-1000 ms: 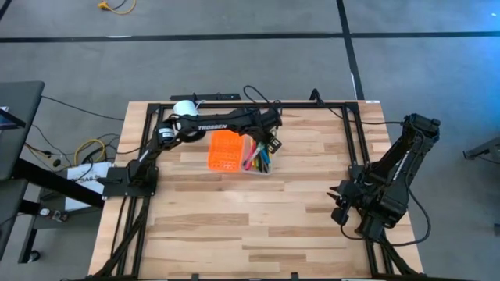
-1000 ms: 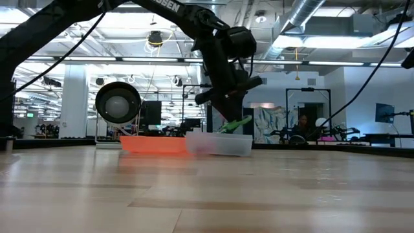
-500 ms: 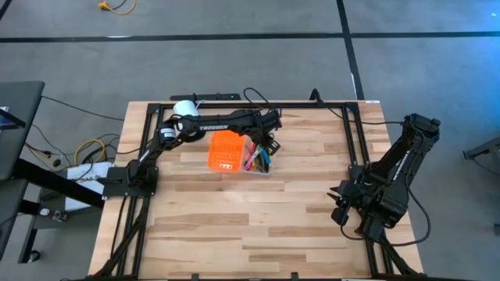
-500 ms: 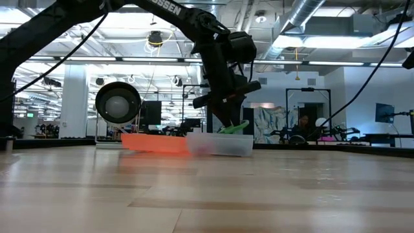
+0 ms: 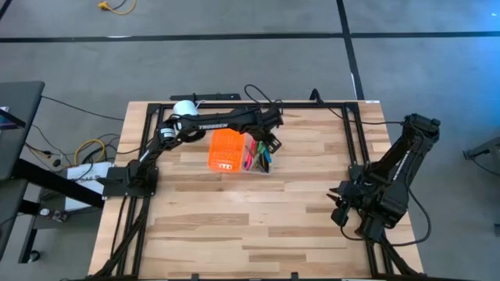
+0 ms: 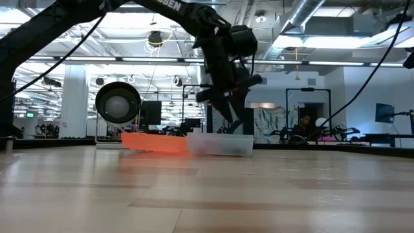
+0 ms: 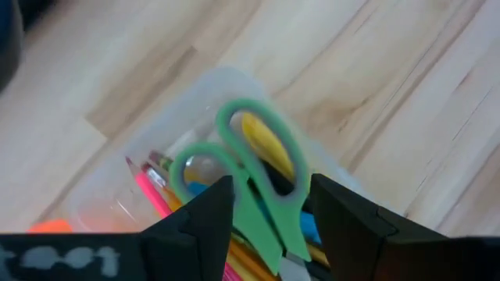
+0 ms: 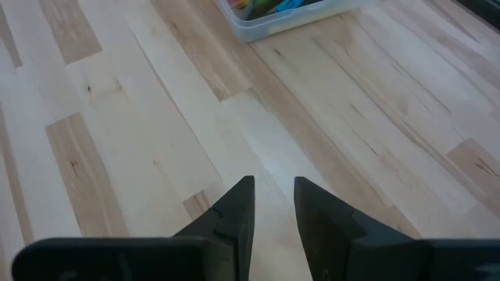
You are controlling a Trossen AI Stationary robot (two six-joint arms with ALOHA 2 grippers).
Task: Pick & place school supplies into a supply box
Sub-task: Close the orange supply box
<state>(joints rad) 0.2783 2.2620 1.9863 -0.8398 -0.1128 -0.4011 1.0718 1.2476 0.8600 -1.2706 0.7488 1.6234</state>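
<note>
Table (image 5: 258,211): light wood planks, black frame round the edge.
Box (image 5: 261,168): clear tray at the far middle of the table, orange lid (image 5: 224,150) lying open flat, touching its left side.
Supplies: pencils (image 5: 251,154), pink, yellow, blue, lying lengthwise in the tray; green-handled scissors (image 7: 254,176) resting on top of them, inside the tray.
Left gripper (image 5: 271,142): reached across from the left rear, poised just above the tray's far end; fingers spread, released, one on each side of the scissors' handles, nothing grasped.
Right gripper (image 8: 273,204): parked low over bare wood at the table's right edge, well apart from the box; fingers parted by a narrow gap, holding nothing.
White lamp (image 5: 184,108): at the far left edge, behind the left arm.
</note>
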